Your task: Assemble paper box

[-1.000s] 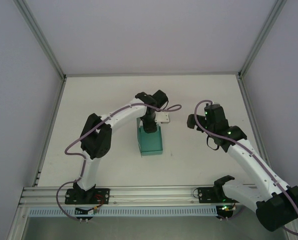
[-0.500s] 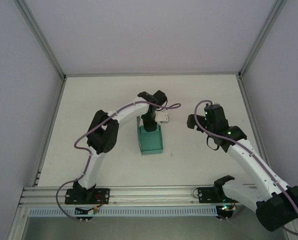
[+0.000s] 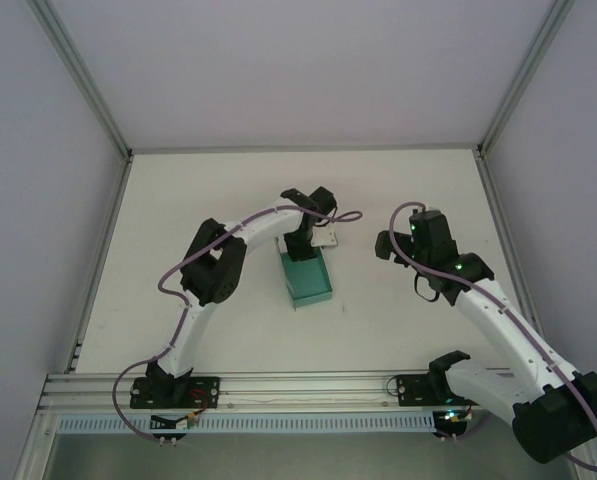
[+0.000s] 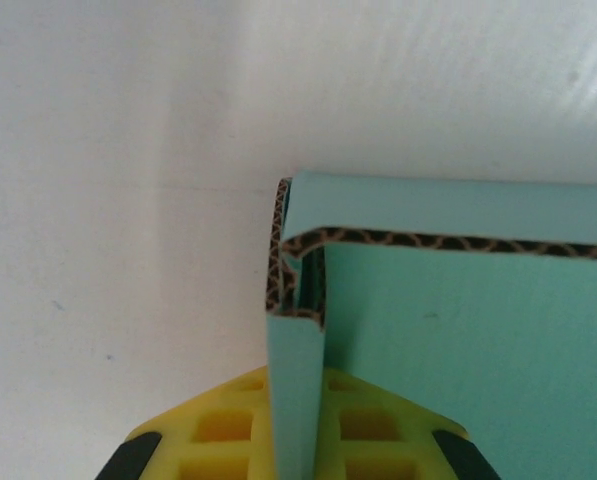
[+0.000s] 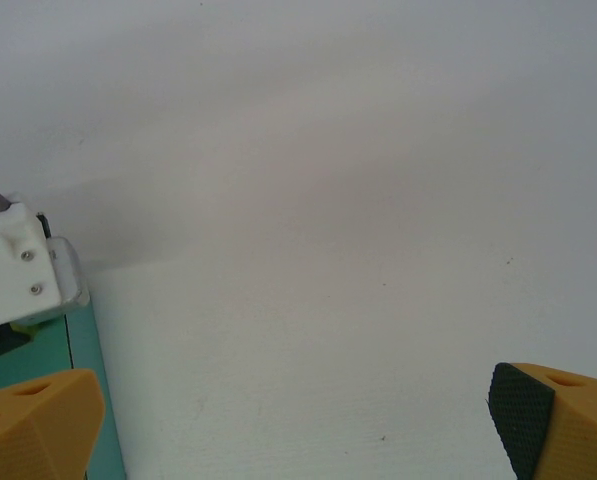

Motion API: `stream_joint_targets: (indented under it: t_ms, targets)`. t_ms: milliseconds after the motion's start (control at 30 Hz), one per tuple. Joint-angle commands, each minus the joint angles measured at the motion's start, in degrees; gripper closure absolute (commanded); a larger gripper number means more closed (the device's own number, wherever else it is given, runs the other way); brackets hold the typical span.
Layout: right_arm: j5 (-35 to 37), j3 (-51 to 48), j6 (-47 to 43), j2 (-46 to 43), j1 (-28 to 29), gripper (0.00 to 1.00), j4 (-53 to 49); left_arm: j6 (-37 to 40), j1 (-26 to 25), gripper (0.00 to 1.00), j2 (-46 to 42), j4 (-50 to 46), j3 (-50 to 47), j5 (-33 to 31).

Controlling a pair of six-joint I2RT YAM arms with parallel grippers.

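Note:
The teal paper box (image 3: pixel 310 284) sits open-topped at mid-table. My left gripper (image 3: pixel 300 250) comes down on the box's far wall and is shut on it. In the left wrist view the yellow fingers (image 4: pixel 210 432) pinch a thin teal wall (image 4: pixel 296 380), and the corrugated edge of a folded corner (image 4: pixel 278 262) shows above them, with the box's inner face (image 4: pixel 468 340) to the right. My right gripper (image 3: pixel 386 243) hovers open to the right of the box, apart from it. Its orange fingers (image 5: pixel 33 420) stand wide over bare table, the box's edge (image 5: pixel 96 400) at far left.
Aluminium frame posts (image 3: pixel 90 90) and white walls bound the white table (image 3: pixel 218 190) at the back and sides. A metal rail (image 3: pixel 298 385) runs along the near edge by the arm bases. The left arm's white wrist (image 5: pixel 18 270) lies just left of my right gripper.
The left jaws have closed onto the box wall. The left arm's elbow has swung right and the box has turned a little, shifted slightly right. The right arm has stayed still.

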Motion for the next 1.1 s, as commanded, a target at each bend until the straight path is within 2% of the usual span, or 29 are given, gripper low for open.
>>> stream_joint_targets:
  t_ms: [0, 133, 233, 533, 767, 800, 867, 933, 1067]
  targets:
    - [0.0, -0.8, 0.1, -1.4, -0.4, 0.00, 0.4, -3.0, 0.4, 1.00, -1.0, 7.5, -3.1, -5.7]
    - [-0.1, -1.3, 1.2, -1.2, -0.3, 0.00, 0.1, -4.4, -0.8, 1.00, -3.1, 24.6, -10.1, -20.8]
    - [-0.2, -1.6, 1.5, -1.0, -0.4, 0.00, 0.1, -1.8, -2.0, 1.00, -4.0, 33.2, -15.6, -25.0]
    - [0.1, -1.4, 0.8, -2.4, -0.4, 0.00, 0.3, 1.2, -4.1, 1.00, -0.2, 39.1, -20.0, -27.3]
    - [-0.4, -1.6, 0.4, -2.6, -0.6, 0.00, 0.6, -0.2, -4.0, 1.00, -6.7, 34.3, -18.8, -19.4]
    - [-0.6, -1.6, 0.4, -2.6, -0.6, 0.00, 0.7, -0.1, -4.1, 0.92, -7.6, 33.0, -18.3, -17.9]
    - [-1.1, -1.7, 0.4, -2.5, -0.5, 0.00, 0.8, 0.6, -4.0, 0.66, -9.6, 31.2, -17.7, -15.6]
    - [-1.3, -1.7, 0.2, -2.6, -0.5, 0.00, 1.0, 0.7, -4.1, 0.58, -11.4, 28.8, -16.5, -13.6]
    - [-2.0, -1.3, -1.3, -2.4, -0.7, 0.00, 0.9, 1.3, -4.1, 0.50, -15.7, 24.6, -14.7, -9.6]
